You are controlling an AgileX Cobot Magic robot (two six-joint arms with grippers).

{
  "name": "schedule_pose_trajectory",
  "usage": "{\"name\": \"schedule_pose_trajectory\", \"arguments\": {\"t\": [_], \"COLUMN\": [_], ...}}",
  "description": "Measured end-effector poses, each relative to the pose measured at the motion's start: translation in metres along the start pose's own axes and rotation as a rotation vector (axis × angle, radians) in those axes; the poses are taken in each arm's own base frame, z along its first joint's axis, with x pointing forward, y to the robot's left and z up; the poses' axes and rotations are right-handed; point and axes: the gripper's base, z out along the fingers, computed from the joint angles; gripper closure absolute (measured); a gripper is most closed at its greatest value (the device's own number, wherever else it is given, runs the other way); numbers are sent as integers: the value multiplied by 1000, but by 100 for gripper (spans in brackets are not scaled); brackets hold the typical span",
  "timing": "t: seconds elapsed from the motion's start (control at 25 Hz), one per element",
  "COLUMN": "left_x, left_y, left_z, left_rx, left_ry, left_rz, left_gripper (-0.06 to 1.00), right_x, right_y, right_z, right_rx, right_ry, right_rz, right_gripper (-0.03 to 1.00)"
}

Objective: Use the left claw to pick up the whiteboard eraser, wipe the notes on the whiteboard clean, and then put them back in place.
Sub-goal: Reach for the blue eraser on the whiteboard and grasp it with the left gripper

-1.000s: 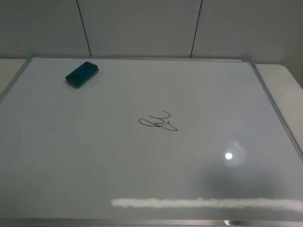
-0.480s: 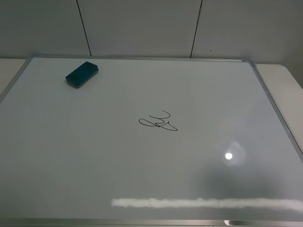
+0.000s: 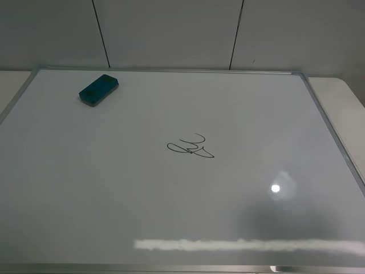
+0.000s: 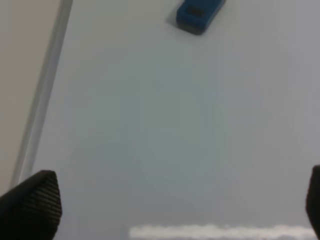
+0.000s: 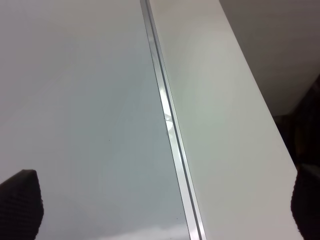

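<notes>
Left claw point(image 4: 172, 212) spread wide, empty, over whiteboard point(image 3: 85, 188); whiteboard eraser point(image 3: 98, 89) flat on board near far-left corner, well apart from claw; notes point(image 3: 191, 147) mid-board, unwiped; right claw point(image 5: 162, 207) likewise spread, empty

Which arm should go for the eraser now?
Left. The small teal-green rectangular eraser lies ahead of its open jaws; the right wrist view shows the silver-grey frame of the glossy white board, no eraser.

A plain white flat-topped bench point(image 3: 342, 97) can be seen at the far left and right, backed by a pale grey panelled wall point(image 3: 171, 34) split by thin dark vertical seams point(image 3: 101, 34).
</notes>
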Motion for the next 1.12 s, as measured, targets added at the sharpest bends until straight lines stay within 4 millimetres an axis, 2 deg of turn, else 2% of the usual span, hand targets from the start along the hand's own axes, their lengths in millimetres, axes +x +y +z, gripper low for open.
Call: {"name": "schedule_pose_trajectory", "arguments": {"t": [1.12], "left_x": [0], "left_y": [0], "left_z": [0], "left_rx": [0], "left_ry": [0], "left_rz": [0], "left_gripper": [-4], "right_x": [0], "right_y": [0], "right_z": [0], "right_rx": [0], "right_ry": [0], "right_rz": [0], "right_gripper": [-2]}}
